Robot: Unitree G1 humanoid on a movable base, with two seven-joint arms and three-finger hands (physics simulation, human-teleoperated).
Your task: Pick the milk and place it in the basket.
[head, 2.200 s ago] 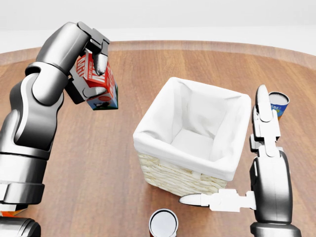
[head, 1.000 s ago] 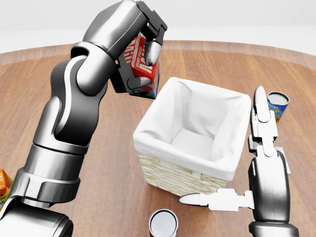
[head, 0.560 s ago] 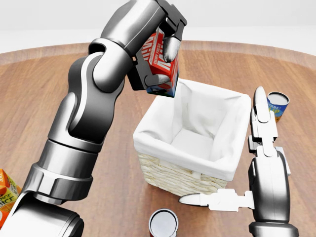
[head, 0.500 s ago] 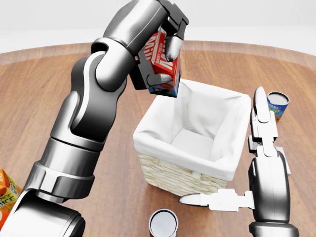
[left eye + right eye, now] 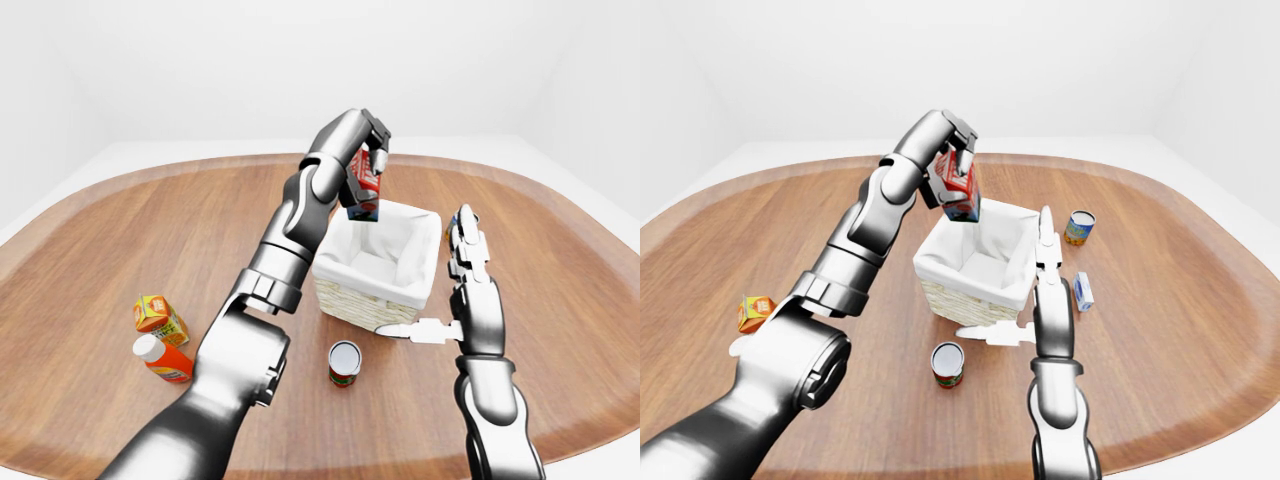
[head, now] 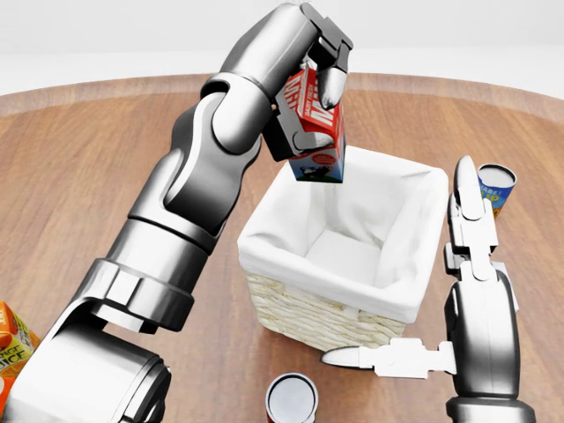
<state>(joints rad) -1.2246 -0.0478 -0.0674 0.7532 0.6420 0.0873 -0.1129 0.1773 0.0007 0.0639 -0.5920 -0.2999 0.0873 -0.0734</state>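
The milk carton (image 6: 315,132) is red and white with a blue base. My left hand (image 6: 319,92) is shut on it and holds it tilted in the air, over the top-left corner of the basket in the head view. The basket (image 6: 300,304) is woven and pale, with a white cloth liner, and nothing shows inside it. My right hand (image 6: 467,256) is open and empty beside the basket's right side. Its fingers point up and its thumb (image 6: 352,357) lies along the basket's lower edge.
A can (image 6: 291,401) stands below the basket and another can (image 6: 496,187) at its right. An orange juice carton (image 5: 158,318) and a white-capped bottle (image 5: 160,358) lie at the left. A small white and blue box (image 5: 1083,291) lies right of my right arm.
My left arm has swung right and up with the milk carton, from left of the basket to over its top-left corner. My right hand has stayed still.
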